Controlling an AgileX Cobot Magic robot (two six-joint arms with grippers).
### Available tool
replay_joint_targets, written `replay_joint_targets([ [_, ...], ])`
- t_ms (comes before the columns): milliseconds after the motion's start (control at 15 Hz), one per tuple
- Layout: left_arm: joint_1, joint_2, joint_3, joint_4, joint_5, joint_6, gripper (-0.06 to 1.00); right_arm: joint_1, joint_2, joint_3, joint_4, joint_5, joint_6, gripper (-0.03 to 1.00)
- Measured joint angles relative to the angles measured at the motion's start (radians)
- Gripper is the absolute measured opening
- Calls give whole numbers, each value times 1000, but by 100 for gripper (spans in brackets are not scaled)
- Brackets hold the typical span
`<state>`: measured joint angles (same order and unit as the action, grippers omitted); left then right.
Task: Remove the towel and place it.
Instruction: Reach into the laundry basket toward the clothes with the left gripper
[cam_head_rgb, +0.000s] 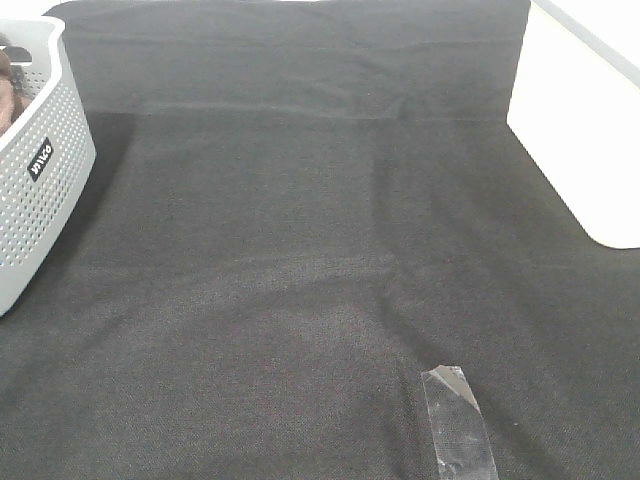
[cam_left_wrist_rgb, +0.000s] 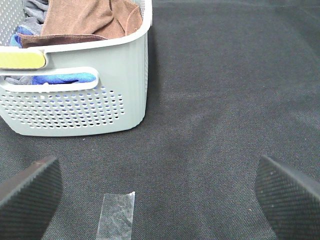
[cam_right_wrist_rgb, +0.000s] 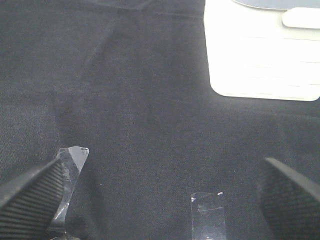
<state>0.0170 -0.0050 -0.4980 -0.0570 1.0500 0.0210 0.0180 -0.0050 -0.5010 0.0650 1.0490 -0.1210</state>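
A black cloth (cam_head_rgb: 300, 250) covers the table, creased across its far part, with a strip of clear tape (cam_head_rgb: 458, 420) near the near edge and a white basket at the far right corner. The brown towel (cam_left_wrist_rgb: 90, 20) lies bunched inside the grey perforated basket (cam_left_wrist_rgb: 100, 100) at the left edge, on top of blue fabric (cam_left_wrist_rgb: 65, 78) and grey fabric (cam_left_wrist_rgb: 35, 9). The left jaws and right jaws are both released wide above the cloth, grasping nothing.
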Motion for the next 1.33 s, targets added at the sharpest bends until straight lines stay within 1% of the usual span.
replay_joint_targets([
  [533, 0, 4, -6, 5, 4, 0, 99, 0, 0, 0, 0, 0, 0, 97],
  [600, 0, 35, -44, 4, 24, 0, 99, 0, 0, 0, 0, 0, 0, 97],
  [667, 0, 106, -110, 2, 56, 20, 99, 0, 0, 0, 0, 0, 0, 97],
  [733, 0, 199, -184, -4, 97, 73, 99, 0, 0, 0, 0, 0, 0, 97],
  [800, 0, 294, -265, -5, 137, 149, 99, 0, 0, 0, 0, 0, 0, 97],
  [867, 0, 447, -401, -5, 160, 263, 99, 0, 0, 0, 0, 0, 0, 97],
  [1067, 0, 747, -614, 32, 164, 488, 99, 0, 0, 0, 0, 0, 0, 97],
  [1200, 0, 933, -729, 68, 164, 625, 99, 0, 0, 0, 0, 0, 0, 97],
  [1267, 0, 1022, -760, 111, 159, 709, 99, 0, 0, 0, 0, 0, 0, 97],
  [1333, 0, 1022, -760, 111, 159, 709, 99, 0, 0, 0, 0, 0, 0, 97],
])
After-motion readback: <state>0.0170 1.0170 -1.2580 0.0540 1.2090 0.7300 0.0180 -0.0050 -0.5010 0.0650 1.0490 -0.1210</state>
